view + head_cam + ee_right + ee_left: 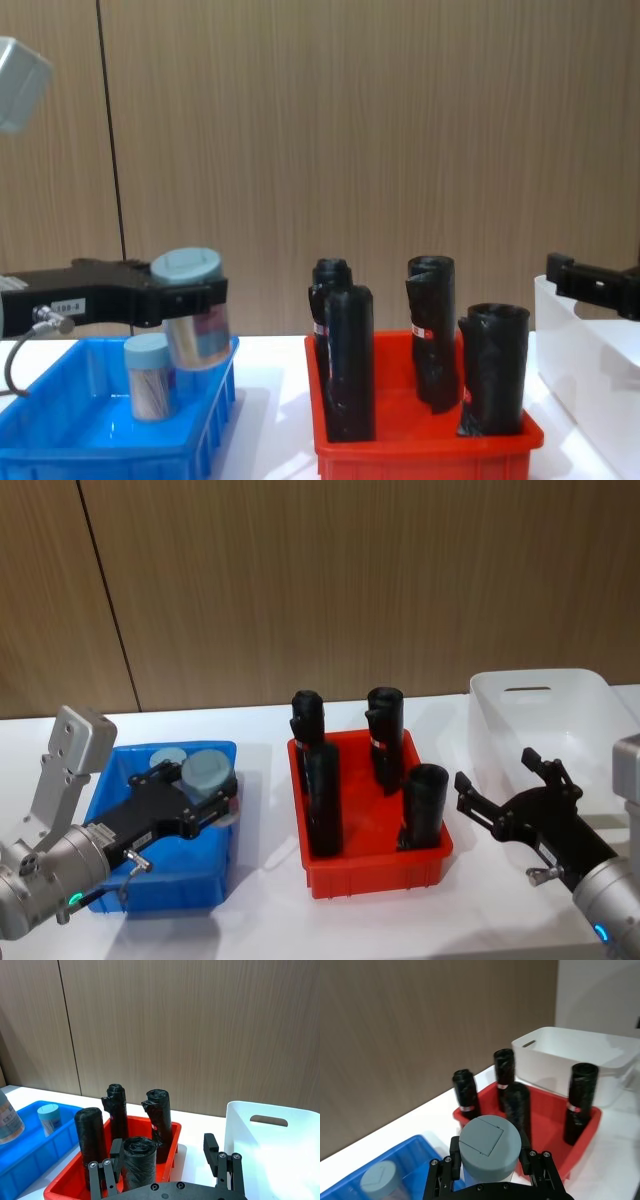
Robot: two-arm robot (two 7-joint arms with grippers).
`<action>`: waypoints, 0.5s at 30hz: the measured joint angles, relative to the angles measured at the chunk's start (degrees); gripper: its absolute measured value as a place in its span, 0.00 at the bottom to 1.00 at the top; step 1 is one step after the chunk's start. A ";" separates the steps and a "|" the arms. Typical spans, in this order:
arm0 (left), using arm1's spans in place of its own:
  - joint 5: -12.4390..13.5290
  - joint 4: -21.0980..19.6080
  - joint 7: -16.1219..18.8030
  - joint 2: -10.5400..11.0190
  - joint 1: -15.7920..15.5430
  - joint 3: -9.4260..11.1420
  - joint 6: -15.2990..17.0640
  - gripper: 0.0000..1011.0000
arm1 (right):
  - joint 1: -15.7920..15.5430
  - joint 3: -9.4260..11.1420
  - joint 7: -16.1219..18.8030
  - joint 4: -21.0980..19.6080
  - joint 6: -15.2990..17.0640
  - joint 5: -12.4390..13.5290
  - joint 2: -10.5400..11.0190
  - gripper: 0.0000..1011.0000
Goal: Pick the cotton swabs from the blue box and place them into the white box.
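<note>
i'm starting at the left: the left gripper (212, 792) is reaching in over the blue box (160, 895), fingers clamped on the sides of one of the cotton swabs (203, 770) tubs. in the chest view that tub (192, 312) is hanging tilted a bit in the left gripper (190, 298), its base clear of the box floor and near the right wall of the blue box (100, 440). the left wrist view is showing its grey-blue lid (489, 1146) right between the black fingers (451, 1160).

a second tub (148, 378) is standing upright on the floor of the blue box, just beside the held one (i can't tell if they're touching). it's also showing in the right wrist view (50, 1117).

moving right, the red bin (380, 872) is sitting on the white table (260, 900) between the two boxes, with four black rolls (322, 795) standing in it, some leaning.

next, the right gripper (497, 770) is hovering low over the table, just right of the red bin and at the near end of the white box (590, 695). its fingers are spread apart, gripping nothing.

at the far right, the white box is sitting with its slot handle at the far wall. i'm not seeing any tub in the part of it on show.
</note>
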 joint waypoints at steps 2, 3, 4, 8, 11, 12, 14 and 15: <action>-0.09 0.00 -1.39 0.09 -0.21 -0.03 -0.21 0.66 | 0.00 0.00 0.00 0.00 0.00 0.00 0.00 0.99; -0.18 0.02 -2.53 0.16 -0.46 -0.04 -0.39 0.66 | 0.00 0.00 0.00 0.00 0.00 0.00 0.00 0.99; -0.25 0.08 -3.44 0.19 -0.64 -0.04 -0.55 0.66 | 0.00 0.00 0.00 0.00 0.00 0.00 0.00 0.99; -0.56 0.56 -7.15 0.22 -1.42 -0.03 -1.13 0.66 | 0.00 0.00 0.00 0.00 0.00 0.00 0.00 0.99; -0.87 1.26 -10.65 0.15 -2.27 0.09 -1.67 0.66 | 0.00 0.00 0.00 0.00 0.00 0.00 0.00 0.99; -0.93 1.46 -11.60 0.10 -2.53 0.13 -1.75 0.66 | 0.00 0.00 0.00 0.00 0.00 0.00 0.00 0.99; -1.07 1.79 -13.02 0.00 -2.95 0.20 -1.95 0.66 | 0.00 0.00 0.00 0.00 0.00 0.00 0.00 0.99; -1.24 2.16 -14.68 -0.12 -3.37 0.29 -2.16 0.66 | 0.00 0.00 0.00 0.00 0.00 0.00 0.00 0.99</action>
